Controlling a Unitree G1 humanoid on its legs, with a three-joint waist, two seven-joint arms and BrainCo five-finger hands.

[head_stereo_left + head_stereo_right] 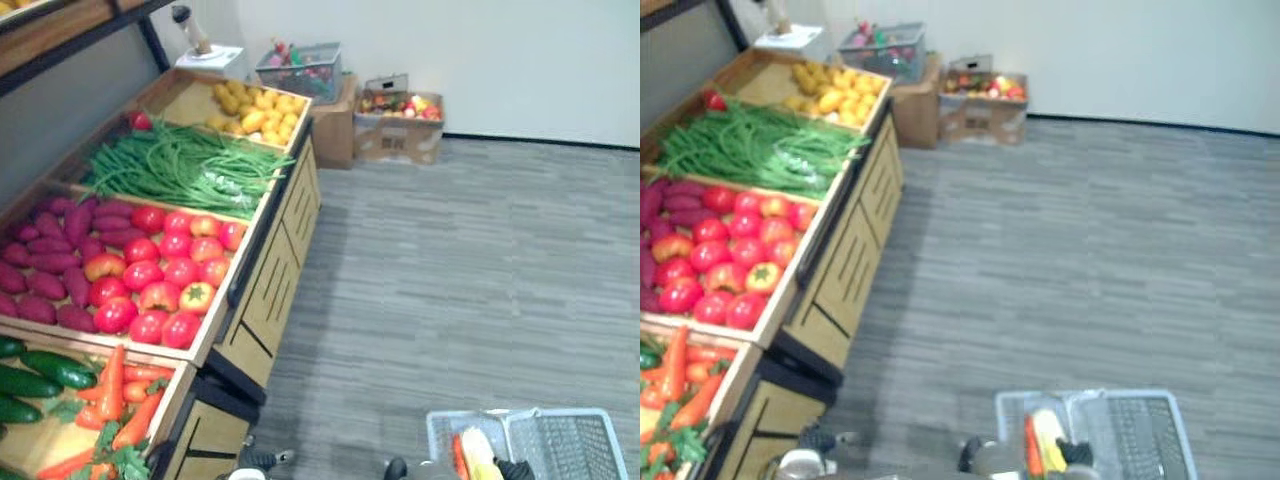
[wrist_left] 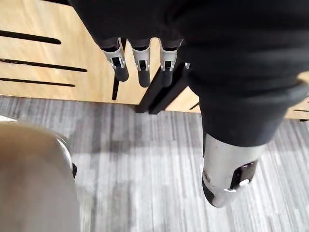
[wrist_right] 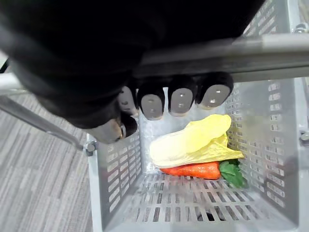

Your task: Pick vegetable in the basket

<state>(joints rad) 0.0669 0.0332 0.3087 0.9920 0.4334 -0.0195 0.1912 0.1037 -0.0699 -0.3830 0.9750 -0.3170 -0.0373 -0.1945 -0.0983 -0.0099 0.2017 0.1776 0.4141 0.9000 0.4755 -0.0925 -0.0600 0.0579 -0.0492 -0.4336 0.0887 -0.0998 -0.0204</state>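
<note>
Cucumbers point(image 1: 38, 372) at the head view's left edge are cut off by the frame, and so is part of the pile of carrots point(image 1: 115, 388) just beside them in the nearest bin of the wooden stand point(image 1: 272, 288). Farther along the stand lie purple sweet potatoes point(image 1: 52, 262) next to tomatoes point(image 1: 165, 272), then green beans point(image 1: 180, 165), then yellow vegetables point(image 1: 255, 108) too small to identify. A wire crate point(image 1: 300, 68) and a cardboard box point(image 1: 400, 128) stand against the far wall, their contents hard to make out.

The left hand point(image 2: 193, 38) hangs low beside the stand's slatted front, above the grey floor. Its fingers point(image 2: 142, 65) are straight and relaxed, the thumb point(image 2: 227, 176) apart from them, nothing held.

At the lower right the grey plastic basket point(image 1: 575, 440) is clipped by the bottom edge. The right hand point(image 3: 87, 72) has its fingers point(image 3: 179, 100) clenched round the basket's handle point(image 3: 241, 57), with the fingertips showing under the bar. Inside the basket, against its far wall, lie a pale yellow cabbage point(image 3: 193, 144) and, touching it from beneath, a carrot point(image 3: 190, 170) (its green top pressed into the corner).
</note>
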